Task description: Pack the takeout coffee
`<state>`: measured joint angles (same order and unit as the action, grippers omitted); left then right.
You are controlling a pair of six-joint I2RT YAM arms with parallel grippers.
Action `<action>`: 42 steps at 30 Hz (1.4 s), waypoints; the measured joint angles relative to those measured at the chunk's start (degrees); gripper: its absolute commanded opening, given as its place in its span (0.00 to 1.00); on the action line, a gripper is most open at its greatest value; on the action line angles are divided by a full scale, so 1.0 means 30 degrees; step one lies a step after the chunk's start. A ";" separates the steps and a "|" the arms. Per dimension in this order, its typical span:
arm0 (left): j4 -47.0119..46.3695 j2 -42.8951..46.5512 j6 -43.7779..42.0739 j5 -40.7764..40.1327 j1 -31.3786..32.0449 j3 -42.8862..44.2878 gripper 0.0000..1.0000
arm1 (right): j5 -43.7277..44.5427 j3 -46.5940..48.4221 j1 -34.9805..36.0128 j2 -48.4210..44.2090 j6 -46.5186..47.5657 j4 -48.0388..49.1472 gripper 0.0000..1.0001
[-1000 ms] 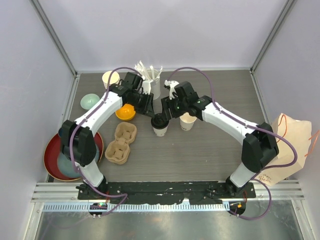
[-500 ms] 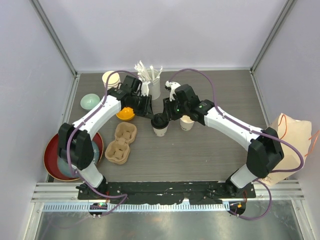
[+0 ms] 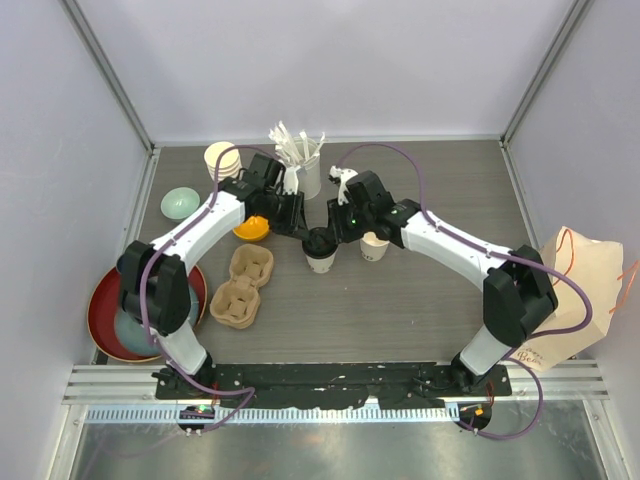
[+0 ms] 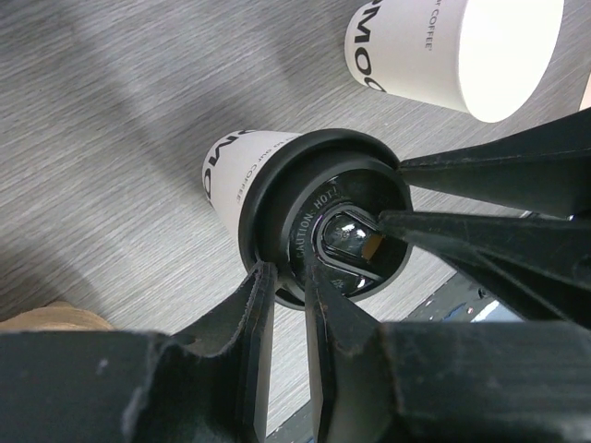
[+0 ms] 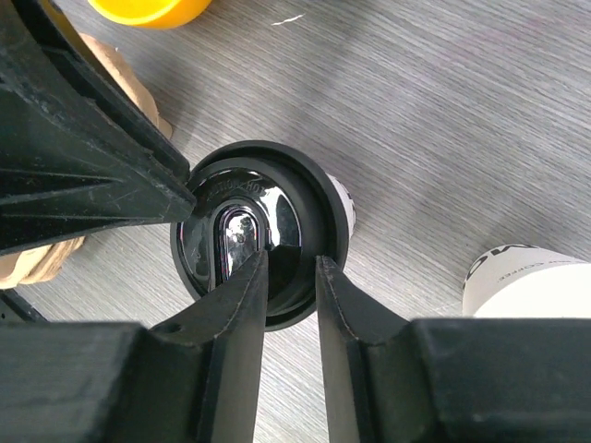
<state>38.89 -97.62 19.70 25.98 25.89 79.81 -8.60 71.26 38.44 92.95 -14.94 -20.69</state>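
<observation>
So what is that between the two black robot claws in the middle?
A white paper cup with a round black plastic lid. The left gripper and right gripper straddle its rim from opposite sides, clearest in both wrist views.

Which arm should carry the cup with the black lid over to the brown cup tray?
Probably left: the left gripper presses on the lidded cup's rim, and the cup tray sits on its side.

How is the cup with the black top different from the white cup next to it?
The lidded cup wears a black lid; the open cup has none, so you can see inside. The left gripper and right gripper both have fingers around the lidded cup's rim; nothing touches the open cup. Both are white paper cups with dark lettering, standing upright.
</observation>
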 measured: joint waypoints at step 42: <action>-0.1115 0.0233 -0.0554 0.0962 0.0168 -0.1129 0.27 | 0.0670 -0.4116 -0.0299 -0.1953 -0.1909 0.4386 0.20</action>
<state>35.55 -96.92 18.04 28.86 26.39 76.42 -6.59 58.92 37.54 87.09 -20.67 -7.53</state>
